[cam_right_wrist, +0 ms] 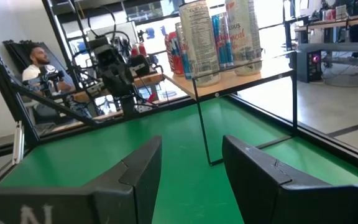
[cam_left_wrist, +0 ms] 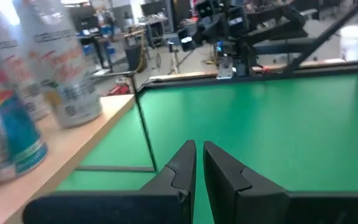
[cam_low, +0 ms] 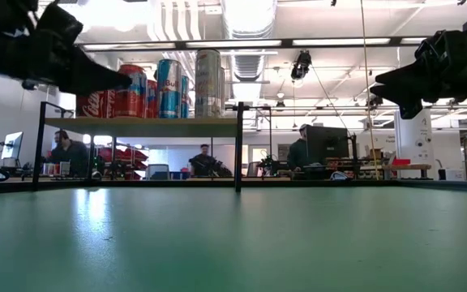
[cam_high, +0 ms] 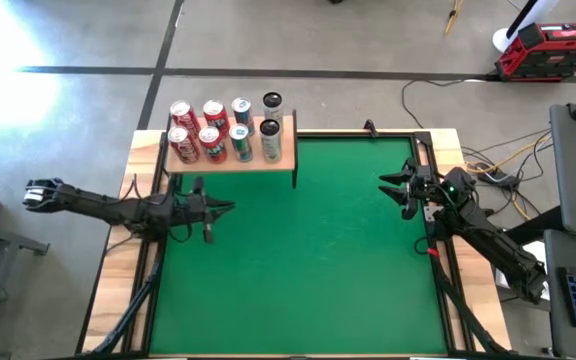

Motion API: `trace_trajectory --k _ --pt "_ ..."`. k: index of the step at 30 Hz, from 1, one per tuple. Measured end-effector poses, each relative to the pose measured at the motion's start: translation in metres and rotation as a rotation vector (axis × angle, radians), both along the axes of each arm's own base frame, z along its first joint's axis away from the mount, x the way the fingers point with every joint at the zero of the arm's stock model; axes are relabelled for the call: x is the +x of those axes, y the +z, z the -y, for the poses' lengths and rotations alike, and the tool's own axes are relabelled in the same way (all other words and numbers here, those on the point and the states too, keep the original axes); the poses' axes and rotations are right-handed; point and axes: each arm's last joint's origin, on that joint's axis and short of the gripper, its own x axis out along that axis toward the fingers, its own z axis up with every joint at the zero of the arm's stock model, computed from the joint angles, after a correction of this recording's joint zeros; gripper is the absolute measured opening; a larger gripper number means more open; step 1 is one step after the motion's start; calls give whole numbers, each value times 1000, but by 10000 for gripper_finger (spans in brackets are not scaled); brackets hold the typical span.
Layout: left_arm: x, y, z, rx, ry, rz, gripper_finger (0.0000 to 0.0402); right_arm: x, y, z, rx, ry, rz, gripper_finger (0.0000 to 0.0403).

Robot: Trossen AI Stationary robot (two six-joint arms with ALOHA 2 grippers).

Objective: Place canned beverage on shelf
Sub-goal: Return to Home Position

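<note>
The shelf [cam_high: 230, 158], a light-wood board on thin black legs, stands at the table's far left. Several cans [cam_high: 213, 130] stand upright on it in two rows: red, blue and silver ones. It also shows in the low view [cam_low: 140, 126] and in both wrist views [cam_left_wrist: 86, 155] [cam_right_wrist: 229, 84]. My left gripper [cam_high: 223, 208] hovers above the mat just on the near side of the shelf, shut and empty [cam_left_wrist: 199, 152]. My right gripper [cam_high: 388, 185] hovers at the table's right side, open and empty [cam_right_wrist: 191, 155]. No can is off the shelf in view.
The green mat [cam_high: 298, 260] covers the table between the arms. A black frame rail and cables [cam_high: 488, 160] run along the right edge. A red toolbox [cam_high: 548, 50] stands on the floor far right. People [cam_low: 205, 162] sit in the room beyond the table.
</note>
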Motion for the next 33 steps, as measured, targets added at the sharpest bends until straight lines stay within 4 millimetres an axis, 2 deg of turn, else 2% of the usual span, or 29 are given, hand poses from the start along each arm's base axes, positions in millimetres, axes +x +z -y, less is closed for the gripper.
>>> trace_trajectory --k 6,10,13,22,33 --pt "-18 -18 -2 -15 11 43 13 0 0 0 0 0 0 162" --pt "-24 -22 -3 -116 32 33 13 0 0 0 0 0 -1 162" --pt "-31 -23 -6 -128 82 29 13 0 0 0 0 0 0 162" --pt "-43 -3 -7 -143 84 209 13 0 0 0 0 0 0 162" --pt "-45 4 -7 -147 81 233 13 0 0 0 0 0 0 162"
